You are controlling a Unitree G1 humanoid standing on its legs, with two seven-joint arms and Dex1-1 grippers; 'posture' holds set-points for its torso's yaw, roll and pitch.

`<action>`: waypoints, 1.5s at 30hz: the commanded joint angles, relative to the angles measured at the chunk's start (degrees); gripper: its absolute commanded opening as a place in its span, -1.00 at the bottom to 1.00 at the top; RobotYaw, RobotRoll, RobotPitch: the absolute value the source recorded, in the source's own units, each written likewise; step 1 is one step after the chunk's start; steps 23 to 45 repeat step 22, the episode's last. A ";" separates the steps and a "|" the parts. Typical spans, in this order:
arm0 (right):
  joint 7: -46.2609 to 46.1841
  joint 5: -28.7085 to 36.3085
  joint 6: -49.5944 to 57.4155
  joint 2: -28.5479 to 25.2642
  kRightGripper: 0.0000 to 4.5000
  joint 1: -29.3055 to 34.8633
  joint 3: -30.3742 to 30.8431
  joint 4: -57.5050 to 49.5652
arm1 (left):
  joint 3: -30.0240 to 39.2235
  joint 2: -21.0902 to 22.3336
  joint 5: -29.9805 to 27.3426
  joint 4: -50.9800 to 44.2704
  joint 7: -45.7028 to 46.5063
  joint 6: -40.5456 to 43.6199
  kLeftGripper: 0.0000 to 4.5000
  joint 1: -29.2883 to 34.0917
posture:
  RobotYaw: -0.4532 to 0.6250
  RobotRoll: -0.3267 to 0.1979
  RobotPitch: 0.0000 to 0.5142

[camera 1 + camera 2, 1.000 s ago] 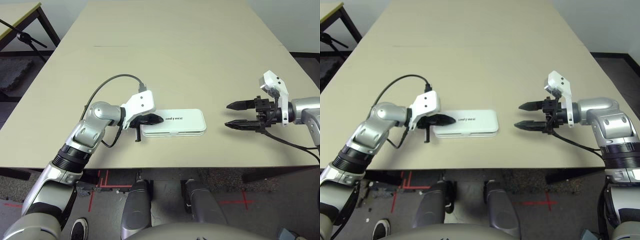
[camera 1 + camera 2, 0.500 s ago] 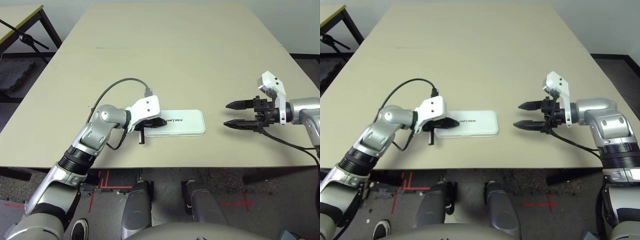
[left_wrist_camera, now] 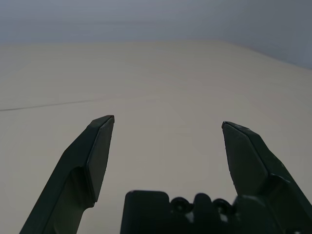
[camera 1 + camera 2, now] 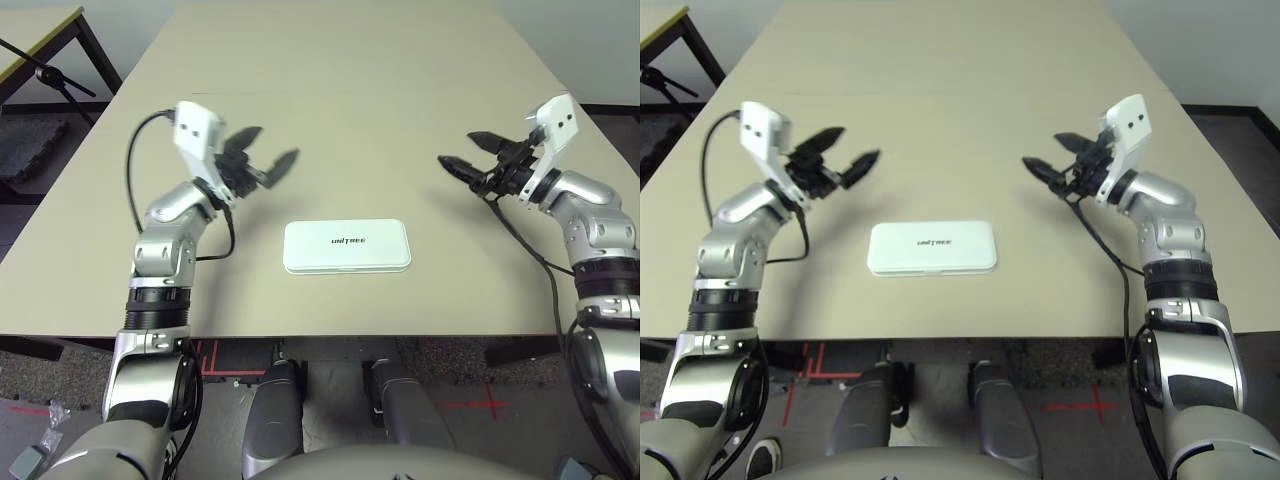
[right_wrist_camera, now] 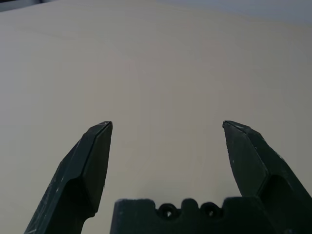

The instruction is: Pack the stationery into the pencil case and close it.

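Beige table (image 4: 350,120); pencil case (image 4: 347,246) lid down; both grippers spread, raised

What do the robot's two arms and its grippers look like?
Both arms are silver metal with black joint rings. The left gripper and right gripper each have two black pointed fingers under a white housing. A black cable loops from each wrist.

Both arms are raised with elbows bent, forearms angled up from the near edge toward the far side. The left gripper (image 4: 262,158) is held up on the left, its two black fingers (image 3: 92,151) pointing right and inward, jaws spread wide with nothing between them. The right gripper (image 4: 468,152) mirrors it on the right, its fingers (image 5: 90,161) pointing left, jaws likewise parted and empty.
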 commanded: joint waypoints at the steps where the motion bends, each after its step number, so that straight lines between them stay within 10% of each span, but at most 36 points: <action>1: -9.37 -1.42 -5.44 0.18 1.00 -2.40 -3.30 7.63 | 2.33 -0.39 1.06 4.42 5.27 -5.03 0.98 -0.62 | -0.16 0.25 -0.41; 12: -26.07 -3.01 -14.57 -0.25 1.00 -3.86 -7.49 20.63 | 6.86 2.11 3.15 14.53 17.24 -14.31 0.98 0.18 | -0.13 0.25 -0.36; 45: -25.76 -3.35 -15.25 1.28 1.00 -5.77 -6.70 23.11 | 6.71 3.03 2.99 14.35 18.52 -15.85 0.98 1.59 | -0.06 0.25 -0.41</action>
